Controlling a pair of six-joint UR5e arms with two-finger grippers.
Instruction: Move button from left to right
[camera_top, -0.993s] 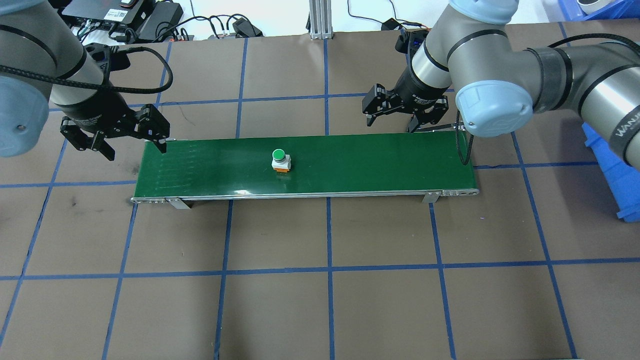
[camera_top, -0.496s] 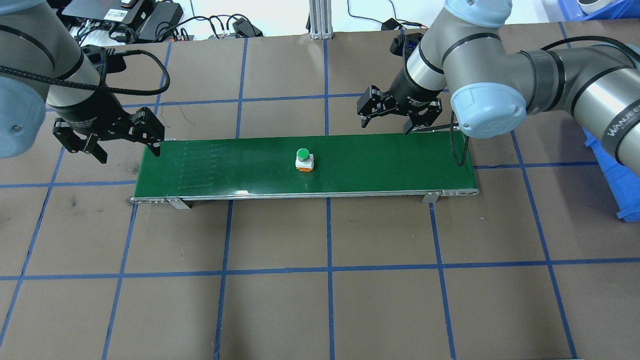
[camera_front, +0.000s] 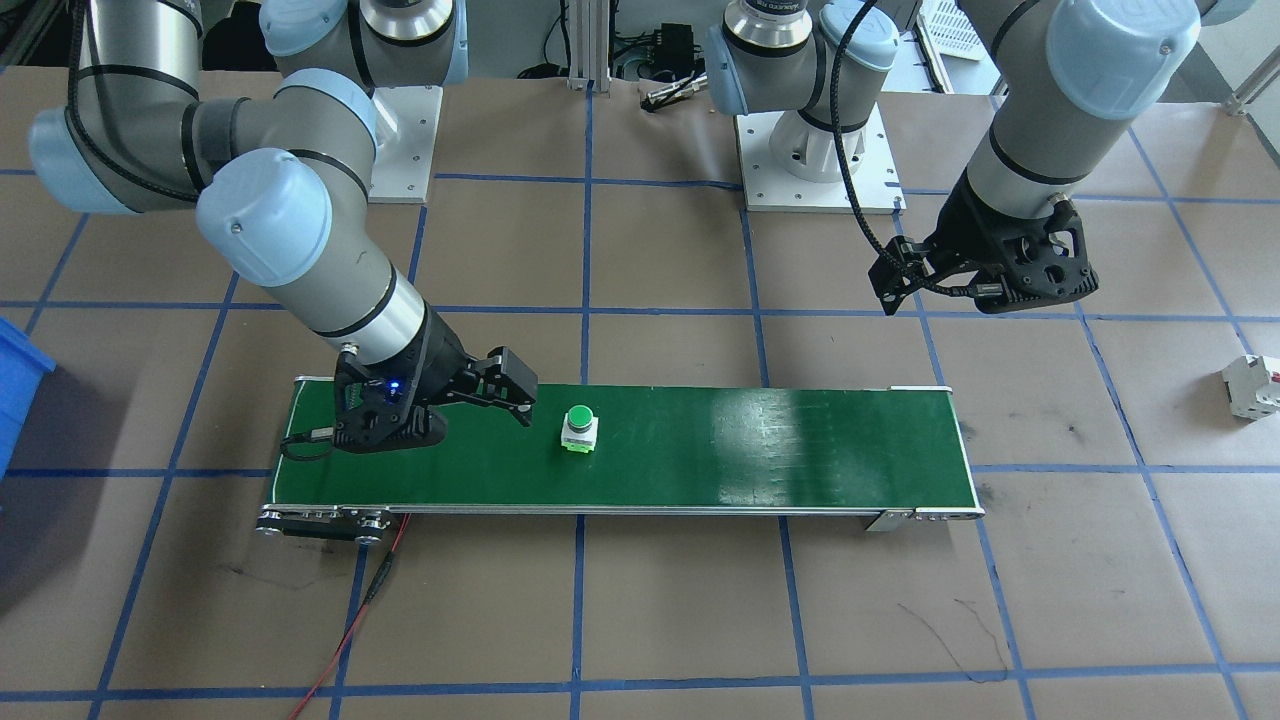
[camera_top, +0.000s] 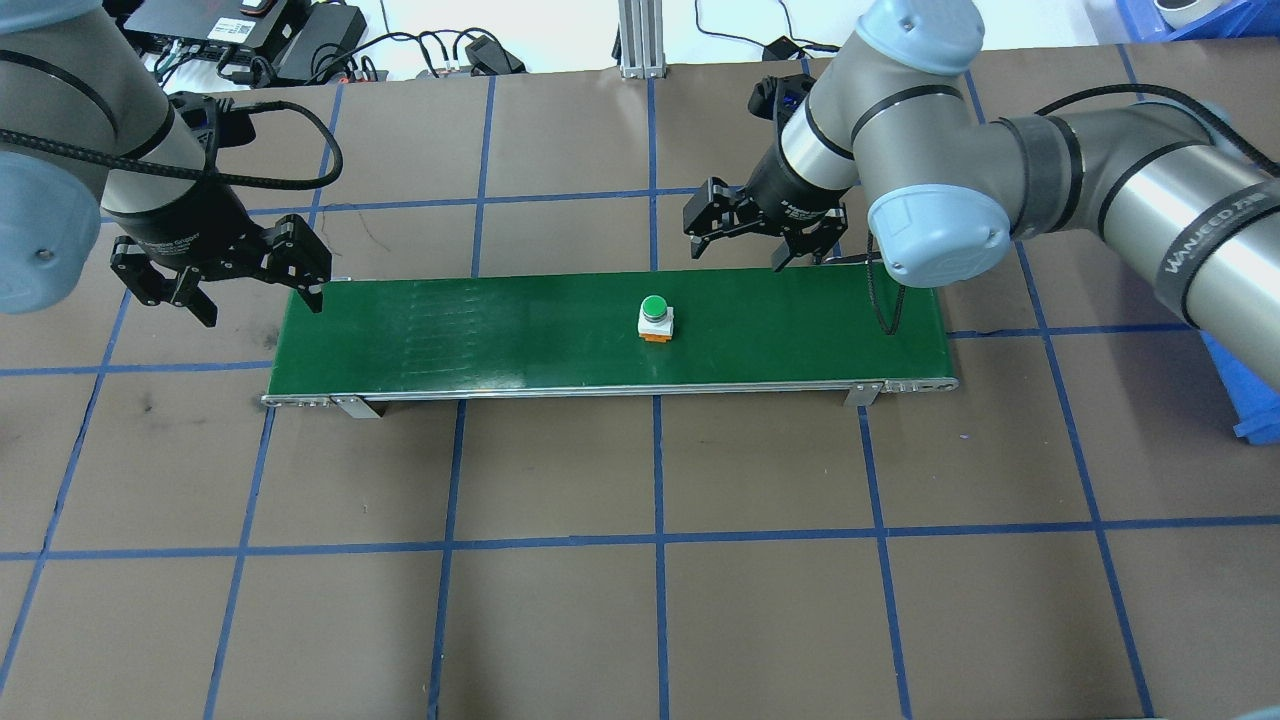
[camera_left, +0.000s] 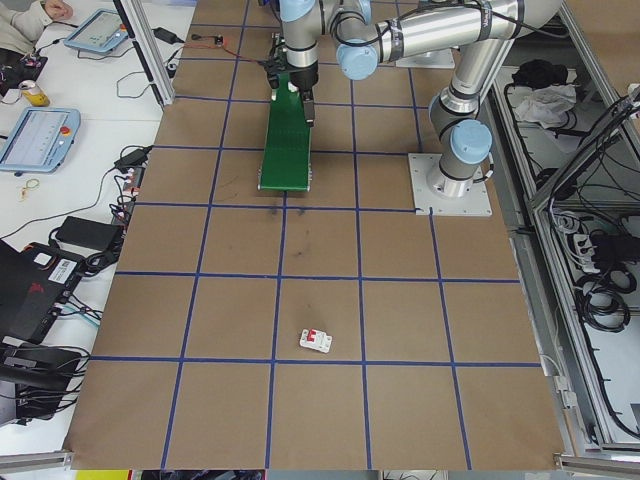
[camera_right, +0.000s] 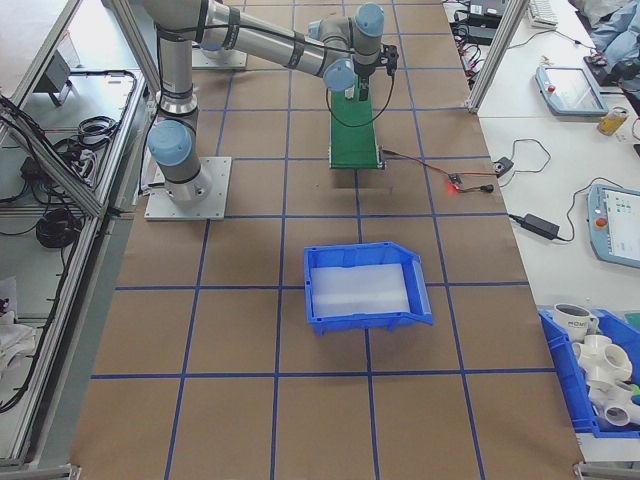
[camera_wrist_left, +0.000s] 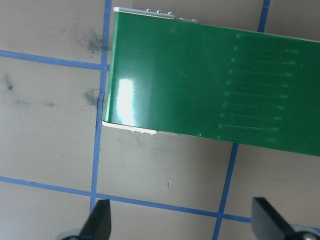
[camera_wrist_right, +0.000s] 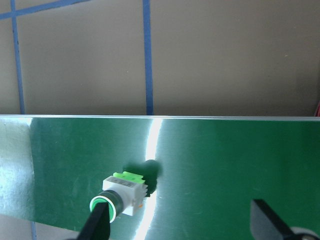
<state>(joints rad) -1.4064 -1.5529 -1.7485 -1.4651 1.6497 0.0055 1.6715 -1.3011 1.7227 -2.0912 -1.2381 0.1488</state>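
Note:
The button (camera_top: 654, 320), with a round green cap on a white body, stands on the green conveyor belt (camera_top: 480, 330) a little right of its middle. The front-facing view shows the button (camera_front: 580, 428) too. My right gripper (camera_top: 735, 256) hangs open over the belt's far edge, just right of the button and apart from it. In the right wrist view the button (camera_wrist_right: 120, 197) lies by one fingertip (camera_wrist_right: 100, 222), nothing gripped. My left gripper (camera_top: 260, 300) is open and empty at the belt's left end. Its wrist view shows the bare belt end (camera_wrist_left: 165, 70).
A white breaker with red marks (camera_front: 1255, 385) lies on the brown paper off the belt's left end. A blue bin (camera_right: 365, 285) stands beyond the belt's right end. A red cable (camera_front: 350, 620) trails from the belt's motor end. Blue tape lines grid the table.
The button has travelled right along the belt, from left of the middle to right of it. My right gripper has moved left toward it. The left gripper has barely shifted.

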